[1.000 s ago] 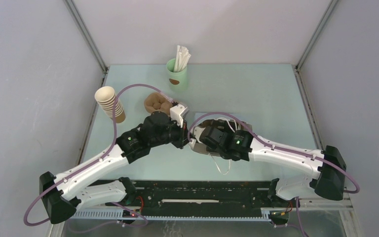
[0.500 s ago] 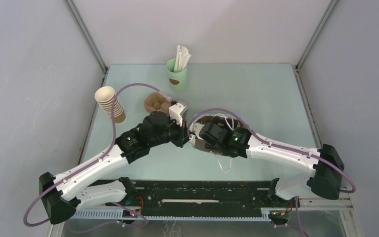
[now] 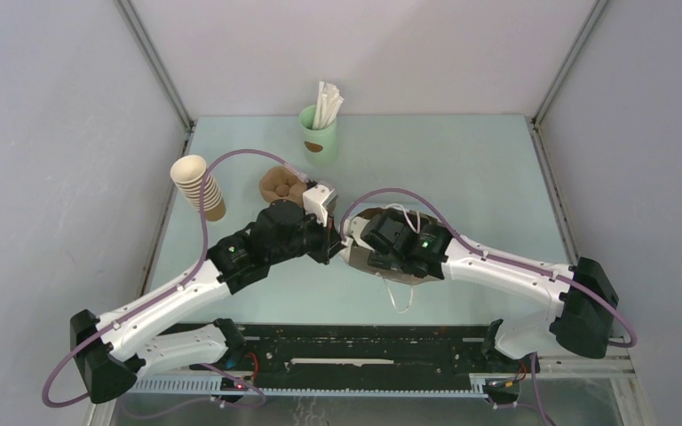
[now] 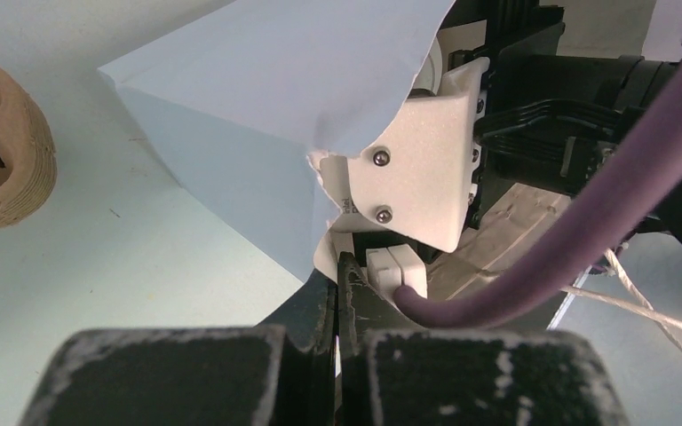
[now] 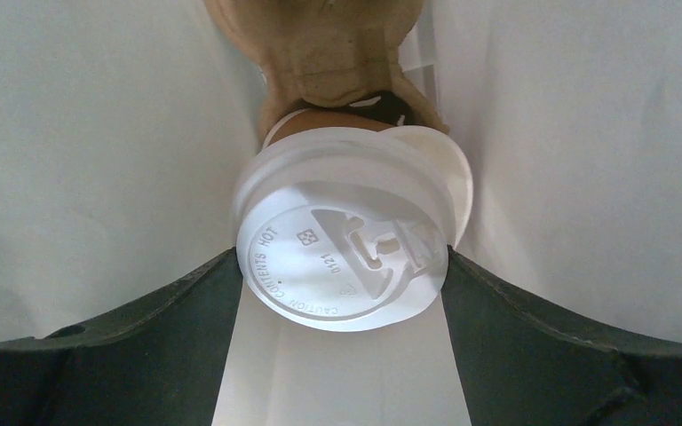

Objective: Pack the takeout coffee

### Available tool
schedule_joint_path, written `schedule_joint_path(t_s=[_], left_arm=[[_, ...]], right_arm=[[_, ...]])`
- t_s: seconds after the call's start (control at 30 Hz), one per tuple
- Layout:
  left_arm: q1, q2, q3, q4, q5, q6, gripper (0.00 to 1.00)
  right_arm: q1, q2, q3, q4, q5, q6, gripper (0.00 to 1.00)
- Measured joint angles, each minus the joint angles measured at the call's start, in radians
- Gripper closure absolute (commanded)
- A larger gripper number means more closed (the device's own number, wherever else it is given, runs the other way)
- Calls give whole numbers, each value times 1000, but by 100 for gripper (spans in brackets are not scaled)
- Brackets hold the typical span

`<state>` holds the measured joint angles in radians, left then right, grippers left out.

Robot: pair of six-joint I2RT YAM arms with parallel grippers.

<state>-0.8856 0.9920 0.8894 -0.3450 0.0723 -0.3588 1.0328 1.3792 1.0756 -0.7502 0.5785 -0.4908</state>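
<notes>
The right gripper (image 5: 342, 259) has moved the takeout coffee (image 5: 346, 191) deeper into the paper bag (image 4: 257, 98): nearly packed. Its wide jaws flank the lid (image 5: 320, 266), grip unclear; the left gripper (image 4: 337, 271) pinches the bag's edge.

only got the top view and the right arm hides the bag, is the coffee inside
Observer: Yes, the right wrist view shows the coffee between the white walls of the bag.
Operator: gripped or free
Observer: Unclear: the right gripper has its fingers close on both sides of the lid.
Operator: left side doing what
Observer: The left gripper is shut on the bag's edge.
</notes>
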Motion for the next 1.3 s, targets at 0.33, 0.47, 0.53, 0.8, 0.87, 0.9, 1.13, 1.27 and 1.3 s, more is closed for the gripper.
schedule_joint_path(t_s=[0.33,0.47,0.53,0.8,0.87,0.9,1.13,1.27,1.3], left_arm=[[0,0,-1,-4,1,0,100],[0,0,-5,-2,3,-1,100],[-1,0,-5,0,6,-1,100],[-5,-1,-17,12,13,-8,100],[-5,-1,-23,23,14,-9,100],[-5,-1,-24,27,14,-9,100],[0,-1,-24,35,-14,-8,100],[6,-1,-26,34,-46,-7,100],[8,0,-27,33,-51,-8,100]], right_arm=[[19,5,0,-26,5,60,12],[64,6,1,-27,88,70,12],[93,6,1,-22,128,71,12],[130,0,1,-16,247,51,12],[127,0,1,-16,260,43,12],[123,0,1,-16,264,40,13],[86,15,1,23,273,8,13],[61,38,1,56,256,-4,13],[59,42,1,62,251,-5,13]])
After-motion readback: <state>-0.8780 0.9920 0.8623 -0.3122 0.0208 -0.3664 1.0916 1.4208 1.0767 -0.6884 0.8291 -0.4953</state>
